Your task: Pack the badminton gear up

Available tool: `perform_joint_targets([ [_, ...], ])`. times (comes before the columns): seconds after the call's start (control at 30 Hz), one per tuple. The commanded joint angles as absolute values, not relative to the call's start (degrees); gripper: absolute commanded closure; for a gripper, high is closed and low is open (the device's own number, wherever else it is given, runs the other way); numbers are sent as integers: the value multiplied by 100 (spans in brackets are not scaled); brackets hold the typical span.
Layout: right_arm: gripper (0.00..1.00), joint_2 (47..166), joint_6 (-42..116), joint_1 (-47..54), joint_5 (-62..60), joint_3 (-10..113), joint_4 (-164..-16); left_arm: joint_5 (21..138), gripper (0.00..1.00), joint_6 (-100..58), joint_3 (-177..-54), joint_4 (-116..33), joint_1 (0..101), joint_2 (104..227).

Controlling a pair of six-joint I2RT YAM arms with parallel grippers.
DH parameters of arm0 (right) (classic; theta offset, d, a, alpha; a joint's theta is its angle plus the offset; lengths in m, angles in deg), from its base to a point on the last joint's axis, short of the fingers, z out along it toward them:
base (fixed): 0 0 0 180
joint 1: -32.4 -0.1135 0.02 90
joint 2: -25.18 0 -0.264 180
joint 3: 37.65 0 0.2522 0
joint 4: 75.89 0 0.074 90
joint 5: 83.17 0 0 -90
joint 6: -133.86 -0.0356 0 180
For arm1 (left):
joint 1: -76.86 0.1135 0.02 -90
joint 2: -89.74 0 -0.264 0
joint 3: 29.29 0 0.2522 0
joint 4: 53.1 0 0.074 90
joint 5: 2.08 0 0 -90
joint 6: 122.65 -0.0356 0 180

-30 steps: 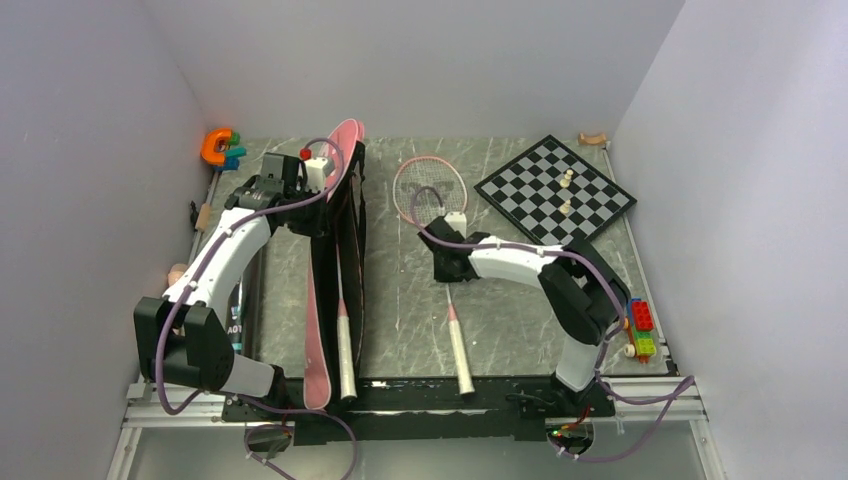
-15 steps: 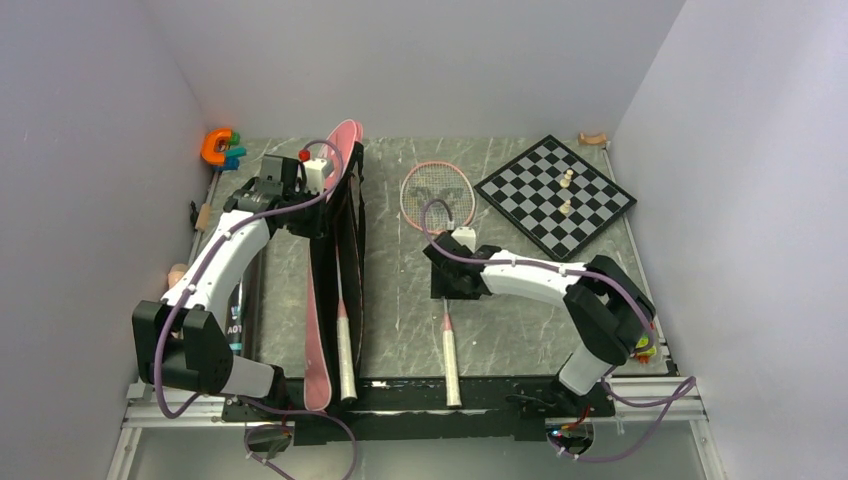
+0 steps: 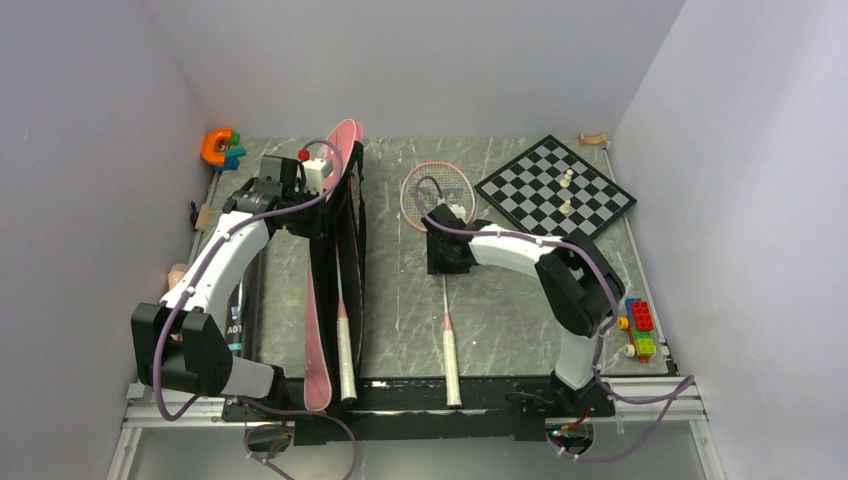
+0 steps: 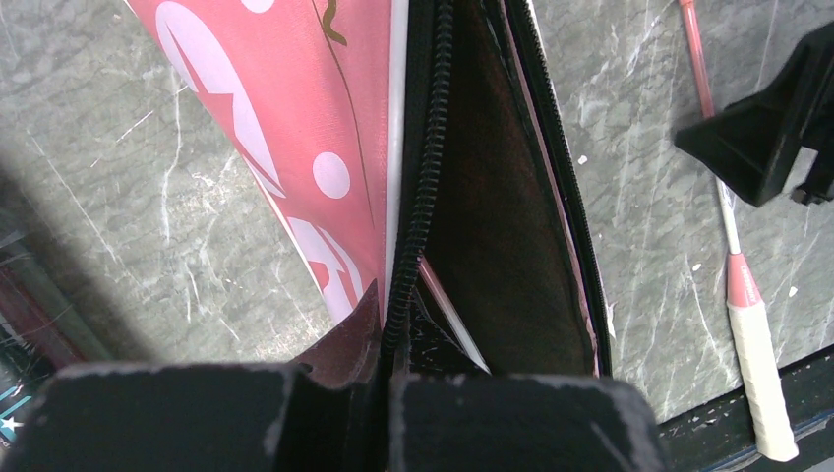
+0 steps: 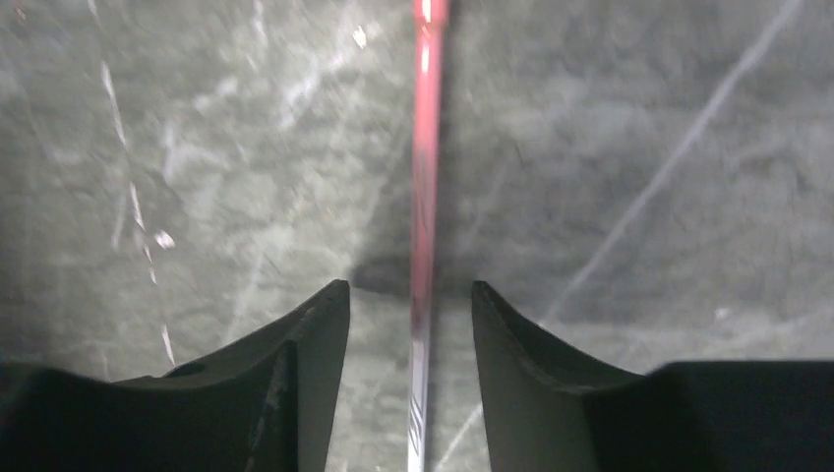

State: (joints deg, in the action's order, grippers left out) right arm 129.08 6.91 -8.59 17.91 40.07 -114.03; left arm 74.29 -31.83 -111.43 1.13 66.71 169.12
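Jaws apart, the right end effector straddles the thin-shafted pink-framed racket mid-tabletop; an off-centre pinch could flick it aside. The left end effector, clamped on the pink fabric bag, may slip.

From above you get a bright, even picture. Light comes from overhead, so shadows on the grey surface are soft and the pale walls look evenly lit. Look through the right pincer: that picture is dim and blurry. The pink racket shaft between its fingers looks smeared, with a dark shadow just beside it. At the left pincer, the pink bag ahead looks sharp, but the pincer's own fingers are dark and fuzzy. A big shadow lies left of it.
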Motion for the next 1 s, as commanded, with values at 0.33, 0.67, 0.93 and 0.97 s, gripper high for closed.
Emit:
perform_joint_targets([
  [0.33,99,13386,749,-797,1246,4685,-12122,7324,100,-3187,-11188,39,6684,16681],
  [0.67,100,12506,1362,-1248,2328,5012,-12954,7436,100,-3093,-11153,1,6684,16690],
  [0.93,100,11860,1395,-1628,2844,5662,-14324,7539,100,-2969,-11316,73,6684,16910],
  [0.97,100,11775,1337,-1713,2917,5696,-14511,7535,100,-2963,-11379,120,6684,17023],
])
